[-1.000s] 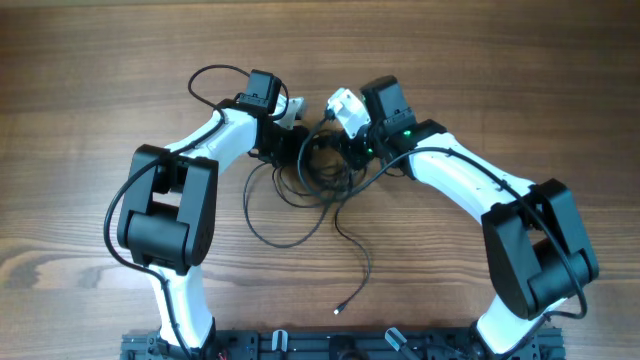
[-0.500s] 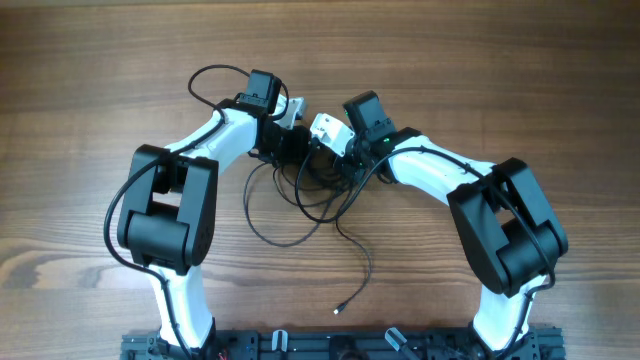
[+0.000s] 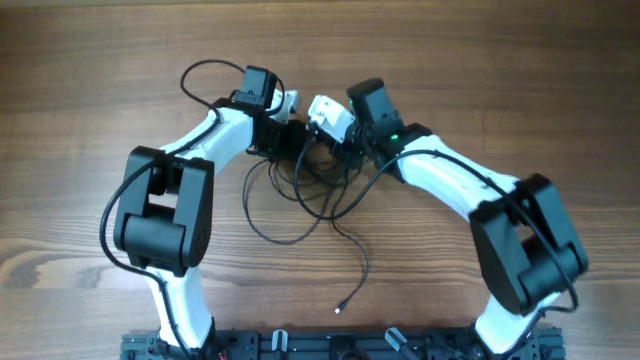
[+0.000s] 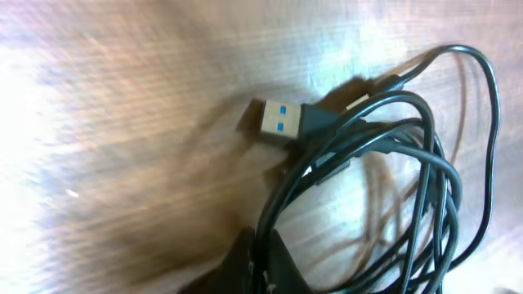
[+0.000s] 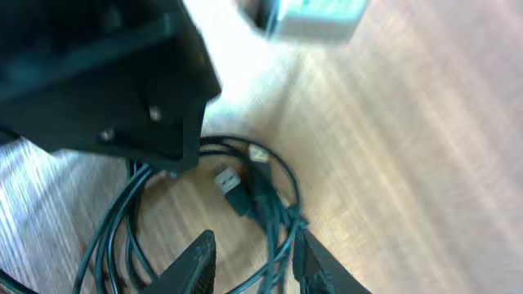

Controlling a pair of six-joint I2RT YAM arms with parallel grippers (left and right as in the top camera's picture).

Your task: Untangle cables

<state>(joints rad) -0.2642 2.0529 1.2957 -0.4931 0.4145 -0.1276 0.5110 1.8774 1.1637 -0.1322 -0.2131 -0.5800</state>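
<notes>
The cables (image 3: 318, 188) are thin black wires looped in a tangle on the wooden table, between the two arms. One strand trails down to a small plug end (image 3: 340, 308). My left gripper (image 3: 283, 138) is at the tangle's upper left. In its wrist view it (image 4: 263, 247) is shut on one strand, with a blue-tongued USB plug (image 4: 282, 121) and several loops (image 4: 425, 188) beyond. My right gripper (image 3: 335, 150) is close beside it. It (image 5: 253, 255) stands open with strands (image 5: 274, 220) running between its fingers (image 5: 196, 261), just past a small plug (image 5: 233, 189).
The left arm's black gripper body (image 5: 98, 73) fills the upper left of the right wrist view, very close. Thicker robot cords arc off the left arm (image 3: 205, 75). The arms' base rail (image 3: 330, 345) runs along the near edge of the bare wood table (image 3: 520, 80).
The right gripper has swung left, close up to the left gripper over the tangle, and its jaws stand slightly wider. The left arm has shifted a little up and left.
</notes>
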